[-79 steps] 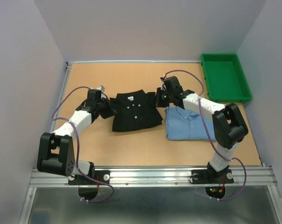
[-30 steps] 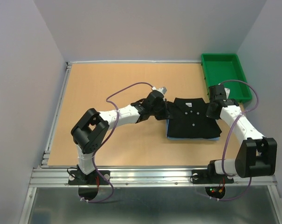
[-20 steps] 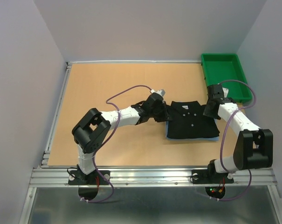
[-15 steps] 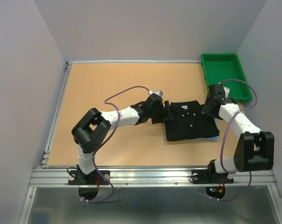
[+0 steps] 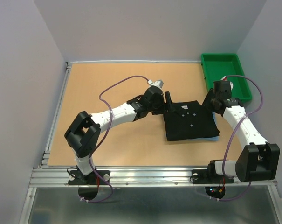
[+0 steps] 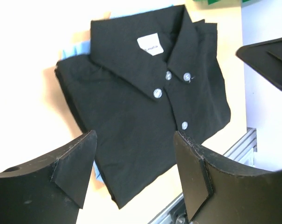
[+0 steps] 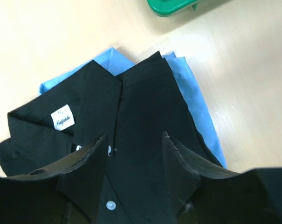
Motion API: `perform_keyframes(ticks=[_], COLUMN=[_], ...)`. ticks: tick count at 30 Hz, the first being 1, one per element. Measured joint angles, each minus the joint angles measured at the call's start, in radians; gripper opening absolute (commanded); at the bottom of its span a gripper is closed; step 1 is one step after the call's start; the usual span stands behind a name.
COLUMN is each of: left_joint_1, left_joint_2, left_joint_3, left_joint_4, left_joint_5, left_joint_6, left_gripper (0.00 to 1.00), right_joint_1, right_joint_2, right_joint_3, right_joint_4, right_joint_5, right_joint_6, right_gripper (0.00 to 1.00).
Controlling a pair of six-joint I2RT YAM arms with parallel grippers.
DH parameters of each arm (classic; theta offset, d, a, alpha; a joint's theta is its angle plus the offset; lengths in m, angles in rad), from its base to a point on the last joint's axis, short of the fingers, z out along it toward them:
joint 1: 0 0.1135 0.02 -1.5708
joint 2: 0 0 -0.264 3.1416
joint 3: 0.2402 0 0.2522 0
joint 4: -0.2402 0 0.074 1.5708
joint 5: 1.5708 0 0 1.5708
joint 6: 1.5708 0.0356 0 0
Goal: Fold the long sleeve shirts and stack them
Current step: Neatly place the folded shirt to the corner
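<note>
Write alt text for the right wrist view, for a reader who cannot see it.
A folded black shirt lies on top of a light blue shirt, whose edges show at upper left and right. The right gripper hangs open above them, holding nothing; a green tray corner shows at the top.

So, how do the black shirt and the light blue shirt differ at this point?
The black shirt is dark with white buttons; the light blue shirt is pale. The black shirt lies on top, the light blue shirt beneath it. The black shirt shows collar and label; the light blue shirt shows only edges. Both are folded, in one stack.
</note>
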Motion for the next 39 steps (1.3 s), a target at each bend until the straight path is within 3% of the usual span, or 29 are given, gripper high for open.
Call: perform_keyframes(ticks=[7,14,19,21,24,29,34,39], left_joint_1=[0.000,0.000,0.005,0.013,0.049,0.224,0.452,0.599], left_joint_2=[0.097,0.268,0.272,0.219,0.077,-0.223,-0.452,-0.545], left_joint_3=[0.051,0.103,0.102,0.089,0.060,0.016,-0.122,-0.343], left_joint_4=[0.032,0.072,0.061,0.052,0.029,0.013,-0.008,-0.066], left_joint_5=[0.000,0.025,0.025,0.020,0.003,-0.057,-0.145,-0.183], left_joint_6=[0.066,0.102,0.124,0.134,0.148,0.190,0.256,0.320], left_gripper=[0.72,0.72,0.87,0.95,0.99,0.99,0.99,0.99], right_joint_1=[-0.039,-0.175,-0.179,-0.178,-0.152,0.122,0.457,0.607], right_joint_2=[0.001,-0.054,-0.141,-0.175,-0.190,-0.138,0.053,0.307], right_joint_3=[-0.123,-0.322,-0.337,-0.314,-0.230,-0.033,0.100,0.203], right_joint_4=[0.070,0.070,0.062,0.041,0.017,0.017,0.041,0.062], right_joint_5=[-0.036,-0.049,-0.061,-0.078,-0.099,-0.071,-0.033,-0.026], right_joint_6=[0.039,0.105,0.093,0.061,0.021,0.003,0.070,0.177], right_gripper=[0.45,0.49,0.55,0.58,0.63,0.71,0.77,0.77])
